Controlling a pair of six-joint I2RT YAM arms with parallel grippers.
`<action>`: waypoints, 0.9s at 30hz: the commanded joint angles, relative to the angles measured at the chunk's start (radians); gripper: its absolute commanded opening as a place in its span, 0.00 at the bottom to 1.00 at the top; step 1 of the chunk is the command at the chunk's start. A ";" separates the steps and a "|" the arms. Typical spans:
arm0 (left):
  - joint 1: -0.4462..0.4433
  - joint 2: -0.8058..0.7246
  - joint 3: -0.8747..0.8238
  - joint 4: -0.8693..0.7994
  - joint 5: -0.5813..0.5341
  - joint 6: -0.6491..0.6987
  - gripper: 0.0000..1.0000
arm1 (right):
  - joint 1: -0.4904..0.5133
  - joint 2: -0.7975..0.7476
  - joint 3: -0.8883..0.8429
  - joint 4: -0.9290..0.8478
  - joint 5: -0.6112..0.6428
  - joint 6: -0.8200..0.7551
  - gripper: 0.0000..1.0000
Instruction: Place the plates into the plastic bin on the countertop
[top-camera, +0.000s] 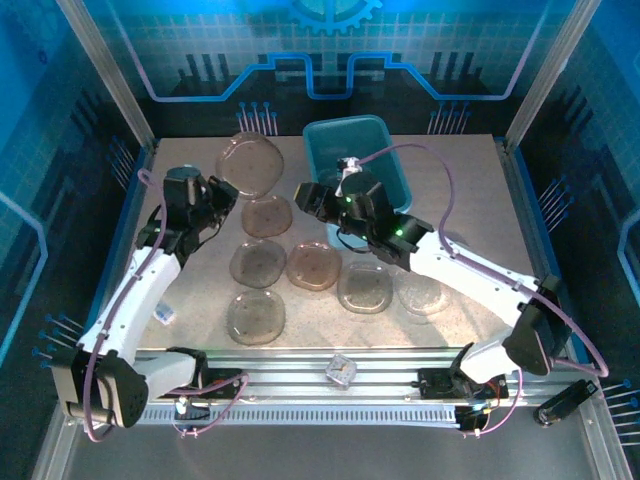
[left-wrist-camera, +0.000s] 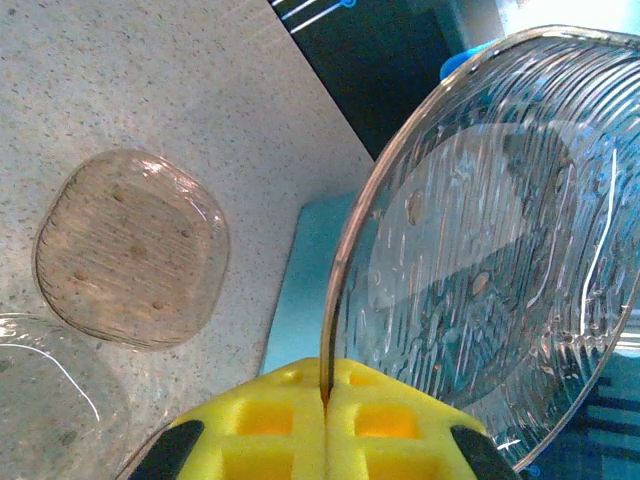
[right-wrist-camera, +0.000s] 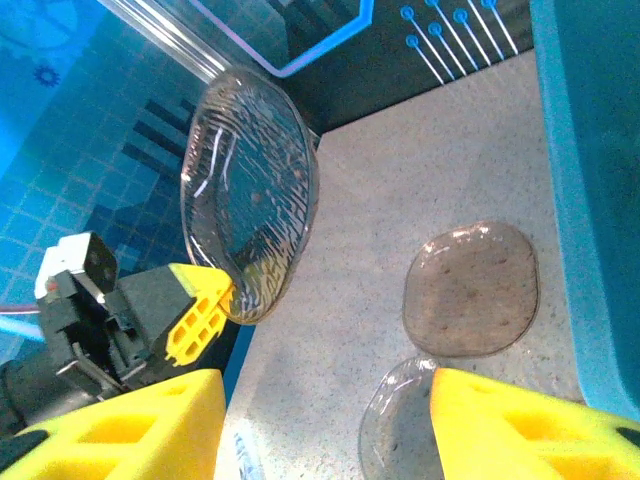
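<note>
Clamping the near rim of the held plate (top-camera: 250, 163), the left jaws are pressed together on its thin edge, as is seen between the yellow fingers (left-wrist-camera: 270, 425) in the left wrist view. The held plate is raised off the tabletop (top-camera: 490, 200) and tilted up from its gripped rim, so that it reaches away from the jaws toward the back right. Its ribbed, translucent face is seen broadly from above and at a slant from the right wrist. As the plate is a rounded square, no long axis can be told. It is found just left of the plastic bin (top-camera: 385, 140) and apart from it.

The plastic bin is set open side up at the back of the tabletop, right of centre. The right jaws are spread apart above the near left part of the bin, their two yellow pads (right-wrist-camera: 140, 420) standing wide of each other.

Six other plates (top-camera: 313, 265) are laid flat on the tabletop in front of the bin, in loose rows. A small clear cube (top-camera: 341, 371) is seen on the metal rails (top-camera: 300, 360) at the near edge.
</note>
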 joint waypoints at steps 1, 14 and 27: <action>-0.036 0.002 0.041 0.031 -0.061 0.013 0.00 | -0.016 0.019 -0.006 0.079 -0.024 0.112 0.57; -0.165 0.045 0.114 0.045 -0.180 0.090 0.00 | -0.023 0.064 -0.020 0.176 -0.029 0.209 0.50; -0.302 0.069 0.162 0.053 -0.322 0.191 0.00 | -0.066 0.091 -0.058 0.236 0.000 0.297 0.36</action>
